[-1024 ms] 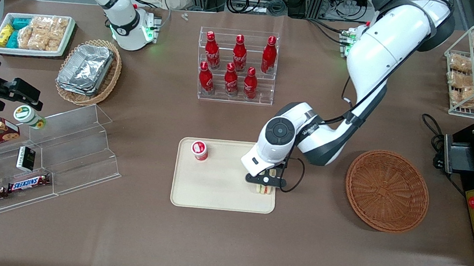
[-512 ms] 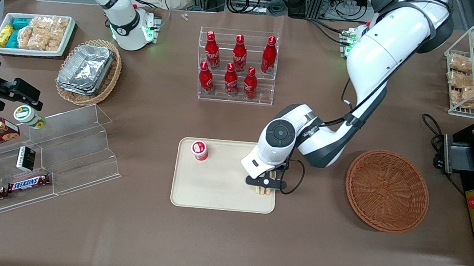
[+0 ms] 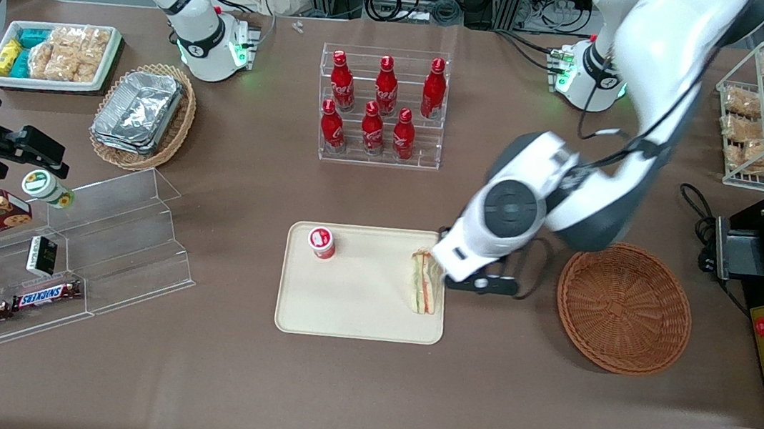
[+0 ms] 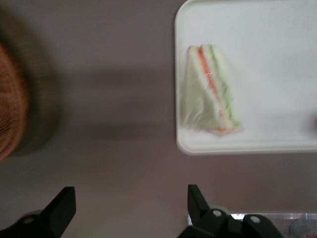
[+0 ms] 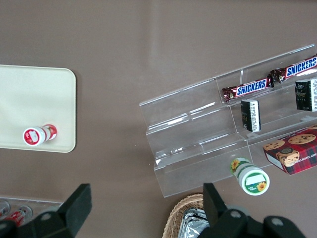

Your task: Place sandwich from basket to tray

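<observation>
Sandwich point(image 3: 424, 285) — the plastic-wrapped triangular wedge — lies flat on the cream tray point(image 3: 342, 311), close against the tray edge that faces the reddish-brown wicker basket point(image 3: 623, 307); the wrist view shows it point(image 4: 212, 91) wholly inside the rim, orange, red and green layers showing along one long side. The basket holds nothing that can be seen, so the placing itself looks done, and the step in hand reads as the retreat.

The gripper point(image 4: 126, 208) hangs above the bare table between tray and basket, clear of the sandwich; its two black fingers stand spread wide with nothing between them. In the front view only part of it point(image 3: 486, 282) shows below the arm's white wrist, just beside the tray's edge.

To finish well, the arm should lift straight up before it swings sideways — the sandwich sits so near the rim that a low sweep could catch the wrap and drag the wedge off the tray; keeping the fingers spread avoids snagging loose film. The small red-and-white cup point(image 3: 322, 242) stands on the same tray, well apart toward the parked arm's end, and is no obstacle if the retreat goes toward the working arm's end, over the basket; the rack of red cola bottles point(image 3: 382, 103) lies farther from the front camera and is also clear of that path.
</observation>
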Tool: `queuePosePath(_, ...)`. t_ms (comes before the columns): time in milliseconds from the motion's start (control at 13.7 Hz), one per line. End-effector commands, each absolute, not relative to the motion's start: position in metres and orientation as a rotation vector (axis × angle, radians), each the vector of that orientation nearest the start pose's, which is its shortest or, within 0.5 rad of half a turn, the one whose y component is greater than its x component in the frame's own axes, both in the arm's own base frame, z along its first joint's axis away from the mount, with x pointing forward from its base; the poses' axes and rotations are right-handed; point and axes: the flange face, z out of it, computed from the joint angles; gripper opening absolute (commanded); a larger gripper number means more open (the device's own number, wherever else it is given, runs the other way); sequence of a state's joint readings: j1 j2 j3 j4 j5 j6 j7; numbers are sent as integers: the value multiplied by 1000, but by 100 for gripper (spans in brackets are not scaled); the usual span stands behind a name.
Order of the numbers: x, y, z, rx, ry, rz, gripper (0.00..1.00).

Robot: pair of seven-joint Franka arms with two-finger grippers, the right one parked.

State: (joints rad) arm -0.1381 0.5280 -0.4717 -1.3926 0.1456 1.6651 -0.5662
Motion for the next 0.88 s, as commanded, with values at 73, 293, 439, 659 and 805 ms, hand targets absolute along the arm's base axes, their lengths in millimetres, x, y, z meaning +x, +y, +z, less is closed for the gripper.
queuePosePath(73,587,-231,501,-3081,164,360,100)
queuePosePath(293,582,-153,563,-3064,215,277,100)
queuePosePath(439,576,-117,577,-3051,208,320,100)
queuePosePath(659,577,-85,586,-3050,117,296,100)
queuePosePath(805,579,-73,592,-3059,85,280,100)
